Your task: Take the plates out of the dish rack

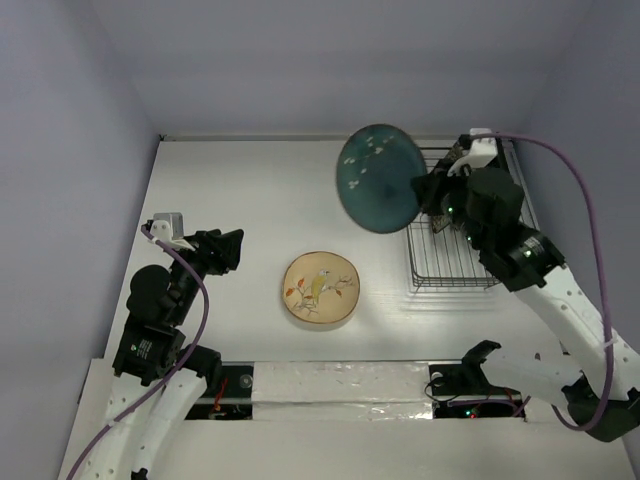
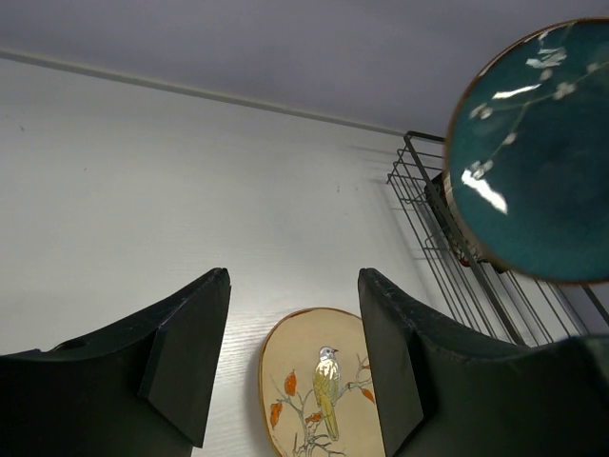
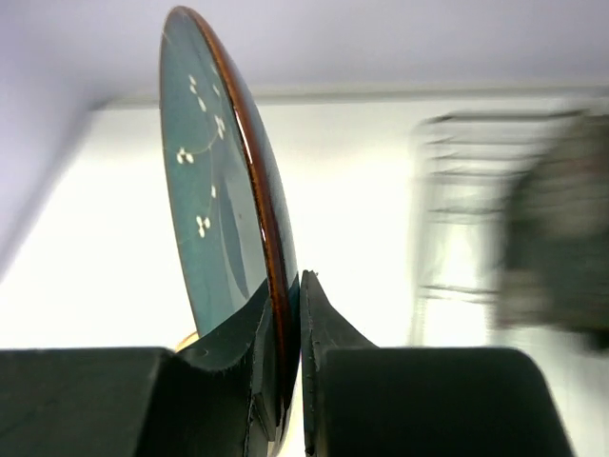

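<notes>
Up at the far right, the right gripper (image 1: pixel 425 190) pinches the right edge of the round teal plate (image 1: pixel 378 178), holding it tilted just left of the dish rack (image 1: pixel 455 265), while the left gripper (image 1: pixel 232 250), jaws spread, hangs left of the cream bird plate (image 1: pixel 320 288) lying flat on the table (image 1: pixel 230 180).

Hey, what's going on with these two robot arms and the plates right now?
The right gripper is pinching the rim of a round teal plate with white flower sprigs, holding it tilted in the air beside the wire dish rack. A cream bird plate already lies flat on the table. The left gripper is open and empty, pointed toward that plate.
</notes>
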`<action>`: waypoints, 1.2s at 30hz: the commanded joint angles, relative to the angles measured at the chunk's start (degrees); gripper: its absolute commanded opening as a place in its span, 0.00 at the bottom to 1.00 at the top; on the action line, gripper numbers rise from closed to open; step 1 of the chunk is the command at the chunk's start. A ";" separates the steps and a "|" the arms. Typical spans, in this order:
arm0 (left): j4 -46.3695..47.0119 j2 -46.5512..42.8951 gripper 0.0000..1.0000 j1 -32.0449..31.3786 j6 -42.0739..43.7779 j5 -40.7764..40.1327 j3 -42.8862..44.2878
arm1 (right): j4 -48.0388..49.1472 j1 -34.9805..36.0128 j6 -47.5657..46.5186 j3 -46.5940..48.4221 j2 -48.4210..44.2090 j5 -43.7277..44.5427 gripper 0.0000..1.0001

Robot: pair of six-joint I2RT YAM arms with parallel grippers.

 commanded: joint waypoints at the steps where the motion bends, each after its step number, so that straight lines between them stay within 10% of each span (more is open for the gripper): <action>1: 2.30 0.10 0.53 0.22 0.54 0.13 -0.29 | 20.83 2.67 11.84 -8.63 1.71 -23.74 0.00; 36: 2.48 -0.51 0.53 0.22 0.45 0.39 -0.37 | 41.70 5.22 26.88 -33.42 18.93 -31.62 0.00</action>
